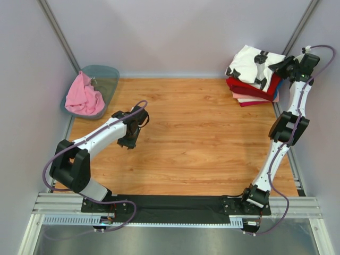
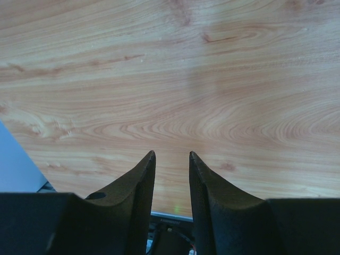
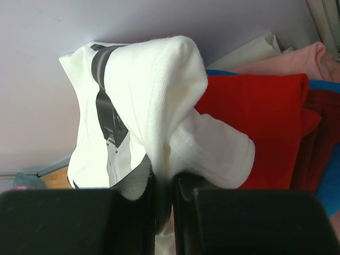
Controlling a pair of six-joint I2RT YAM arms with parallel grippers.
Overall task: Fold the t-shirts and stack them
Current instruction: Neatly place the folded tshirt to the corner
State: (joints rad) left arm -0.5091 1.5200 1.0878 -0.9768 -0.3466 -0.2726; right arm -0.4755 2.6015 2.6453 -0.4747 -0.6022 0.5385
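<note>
A white t-shirt (image 1: 248,62) with dark markings lies on top of a folded stack at the back right corner. Under it are a red shirt (image 1: 254,90) and a pale peach one (image 1: 249,99). My right gripper (image 1: 280,68) is shut on a bunched fold of the white shirt (image 3: 154,90), close against the red shirt (image 3: 260,122). In the right wrist view the gripper (image 3: 163,178) pinches the cloth between its pads. A pink shirt (image 1: 83,98) lies crumpled in the tub at the back left. My left gripper (image 1: 127,142) hangs open and empty over bare wood (image 2: 171,154).
The grey-green plastic tub (image 1: 108,74) stands in the back left corner against the wall. Pale walls close in the table on the left, back and right. A metal rail (image 1: 175,212) with the arm bases runs along the near edge.
</note>
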